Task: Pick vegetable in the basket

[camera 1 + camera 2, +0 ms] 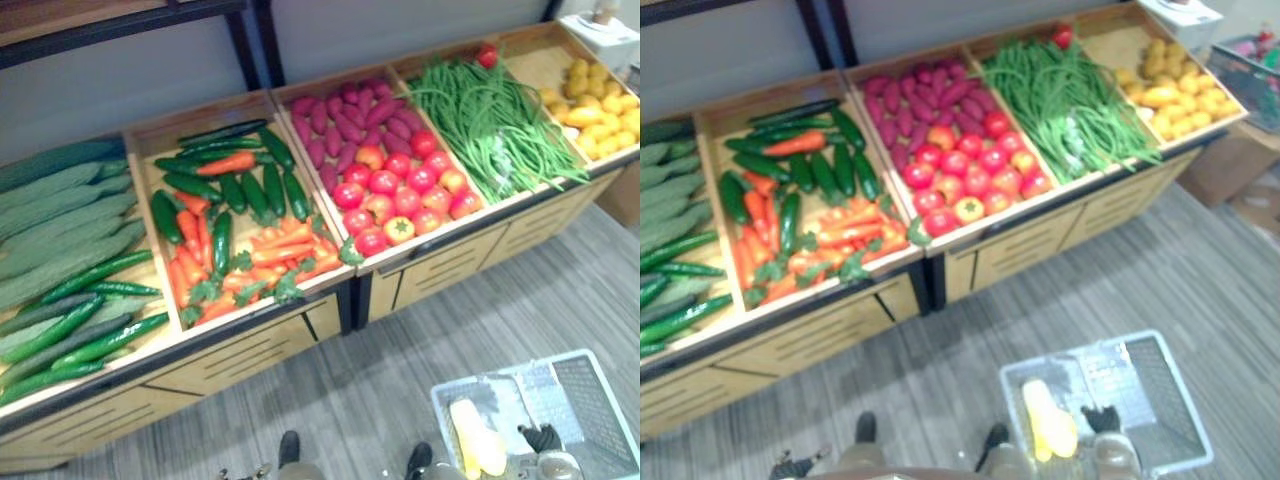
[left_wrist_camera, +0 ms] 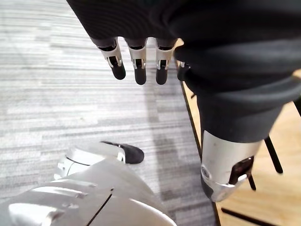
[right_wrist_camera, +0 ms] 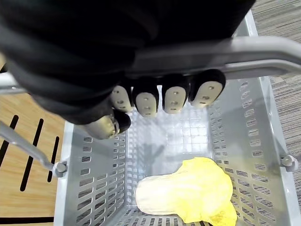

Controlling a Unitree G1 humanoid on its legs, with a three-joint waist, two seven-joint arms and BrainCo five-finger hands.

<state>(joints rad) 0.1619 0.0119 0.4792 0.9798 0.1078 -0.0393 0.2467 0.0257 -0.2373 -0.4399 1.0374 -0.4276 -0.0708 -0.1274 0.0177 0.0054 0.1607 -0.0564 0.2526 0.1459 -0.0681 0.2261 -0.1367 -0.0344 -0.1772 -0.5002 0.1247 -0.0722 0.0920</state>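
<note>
- Carries the grey perforated plastic basket (image 1: 590, 400) in the right hand (image 3: 146, 96), with fingers (image 3: 207, 92) wrapped round its grey bar handle (image 3: 254, 54).
- Holds one pale yellow leafy cabbage (image 3: 188, 193) already, flat on the basket's bottom.
- Hangs the left hand (image 2: 138, 52) over the grey floor (image 2: 47, 94), with fingers straight, slack and empty.
- Faces a wooden display bench (image 1: 250, 350), well apart from both hands, with orange carrots (image 1: 270, 250) sharing a compartment with dark green cucumbers (image 1: 240, 190), red tomatoes (image 1: 400, 190) in front of purple sweet potatoes (image 1: 345, 120), and long green beans (image 1: 490, 120) alongside.
- Probably light, stiff and smooth for a carrot or cucumber: take across the middle, thumb against fingers.
- Likely slick and round for a tomato: cup from above, squeeze gently.
- Thin and floppy for the beans, by the look: hard to pinch singly.
</note>
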